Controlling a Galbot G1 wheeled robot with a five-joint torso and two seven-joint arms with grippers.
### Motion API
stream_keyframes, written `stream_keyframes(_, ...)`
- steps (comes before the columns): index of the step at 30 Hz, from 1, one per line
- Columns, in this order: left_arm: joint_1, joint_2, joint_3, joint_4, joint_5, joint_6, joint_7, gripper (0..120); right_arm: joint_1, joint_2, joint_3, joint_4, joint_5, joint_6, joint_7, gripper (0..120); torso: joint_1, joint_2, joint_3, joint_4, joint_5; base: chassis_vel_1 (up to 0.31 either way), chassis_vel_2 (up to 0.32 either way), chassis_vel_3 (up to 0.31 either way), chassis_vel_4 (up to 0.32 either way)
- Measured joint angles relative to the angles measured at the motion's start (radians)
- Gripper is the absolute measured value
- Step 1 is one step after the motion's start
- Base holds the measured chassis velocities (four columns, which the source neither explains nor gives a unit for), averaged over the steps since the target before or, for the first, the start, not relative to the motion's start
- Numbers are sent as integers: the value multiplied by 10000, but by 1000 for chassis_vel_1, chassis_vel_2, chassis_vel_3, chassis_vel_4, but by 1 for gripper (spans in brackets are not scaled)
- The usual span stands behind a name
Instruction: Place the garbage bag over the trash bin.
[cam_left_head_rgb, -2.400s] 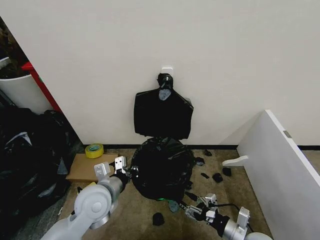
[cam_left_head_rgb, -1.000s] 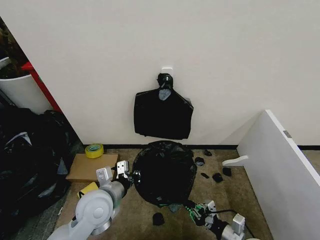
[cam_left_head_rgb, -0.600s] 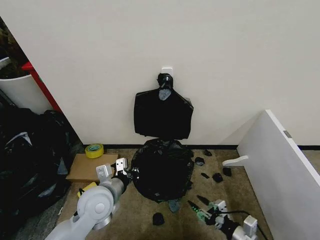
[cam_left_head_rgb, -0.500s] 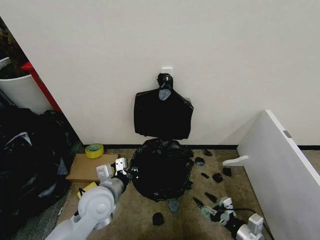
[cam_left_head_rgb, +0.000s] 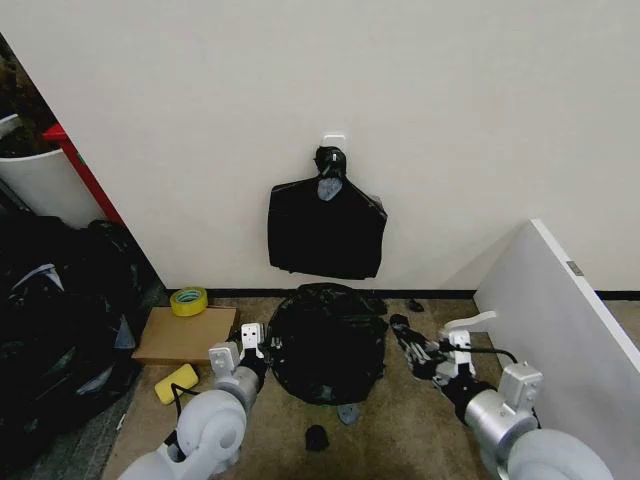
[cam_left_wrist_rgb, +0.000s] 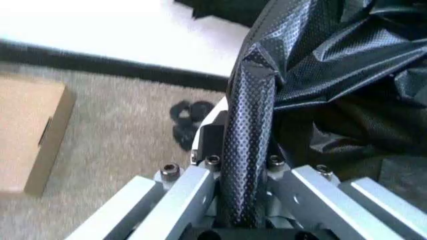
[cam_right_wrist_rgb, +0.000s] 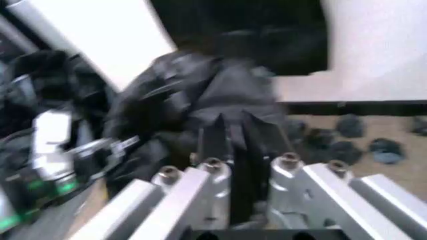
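Note:
The garbage bag (cam_left_head_rgb: 325, 340) is a glossy black, crinkled mound on the carpet below the wall, draped over and hiding the trash bin. My left gripper (cam_left_head_rgb: 252, 345) sits at the bag's left edge, shut on a twisted strip of the bag (cam_left_wrist_rgb: 250, 150) that runs up between its fingers. My right gripper (cam_left_head_rgb: 412, 345) is raised by the bag's right side, pointing toward it. In the right wrist view the bag (cam_right_wrist_rgb: 200, 90) lies just beyond that gripper.
A flat bundle of black bags (cam_left_head_rgb: 325, 225) hangs on the wall above. A cardboard box (cam_left_head_rgb: 185, 333), a yellow tape roll (cam_left_head_rgb: 188, 300) and a heap of black sacks (cam_left_head_rgb: 50, 320) lie left. A white board (cam_left_head_rgb: 560, 330) leans at right. Black scraps (cam_left_head_rgb: 317, 437) dot the carpet.
My right gripper left the front of the bag, swung out to the right and came up beside the bag's right side. The bag shifted and settled lower. The left gripper kept its hold.

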Motion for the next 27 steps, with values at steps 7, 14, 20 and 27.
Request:
stream_keyframes(7, -124, -192, 825, 0, 1054, -77, 37, 1, 838, -84, -1648, -366, -1158, -907, 307, 0, 0, 0, 0, 0, 1, 0, 0, 0, 0)
stream_keyframes(14, -309, -403, 1211, 80, 1225, 42, -168, 1, 1717, 367, -2892, -1442, -2518, -1254, 995, 0, 0, 0, 0, -4, -1, 0, 0, 0, 0)
stream_keyframes(20, -214, -421, 1413, -14, 1400, 252, -581, 1, 3018, 1317, -4354, -2919, -3160, -1851, 2119, 0, 1, -1, 0, -1, 1, 0, 0, 0, 0)
stream_keyframes(27, 30, -363, 1436, -283, 1475, 329, -685, 1, 4723, 2474, -5905, -4810, -3942, -2196, 2969, 0, 1, 0, 1, -2, -4, 0, 0, 0, 0)
